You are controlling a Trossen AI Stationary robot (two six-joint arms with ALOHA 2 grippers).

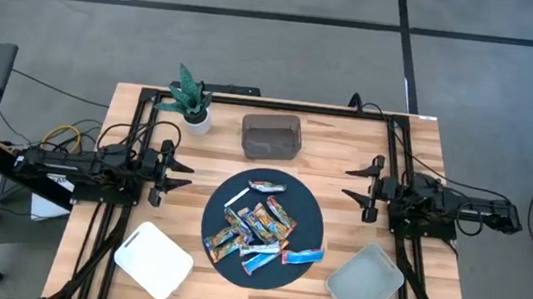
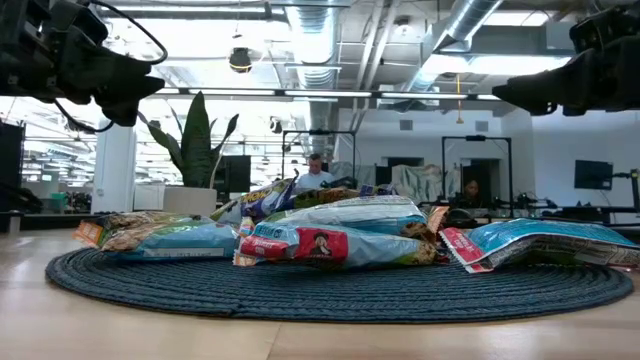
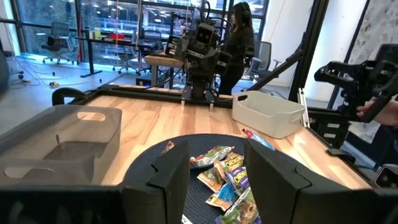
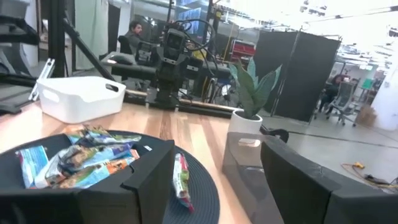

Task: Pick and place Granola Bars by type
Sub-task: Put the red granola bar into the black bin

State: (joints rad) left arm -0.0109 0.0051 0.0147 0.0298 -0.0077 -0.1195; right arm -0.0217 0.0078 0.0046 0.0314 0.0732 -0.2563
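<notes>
Several wrapped granola bars (image 1: 260, 225) in blue-white, orange-yellow and red lie heaped on a round dark woven mat (image 1: 220, 203) at the table's middle; they also show in the low view (image 2: 330, 240). A thin white stick (image 1: 237, 198) lies on the mat's left part. My left gripper (image 1: 175, 172) is open and empty, left of the mat, above the table; its fingers frame the bars in its wrist view (image 3: 217, 177). My right gripper (image 1: 355, 183) is open and empty, right of the mat (image 4: 217, 180).
A white bin (image 1: 153, 257) sits at the near left and a grey-white bin (image 1: 364, 278) at the near right. A clear dark bin (image 1: 270, 135) and a potted plant (image 1: 192, 101) stand at the far side. People show in the room behind.
</notes>
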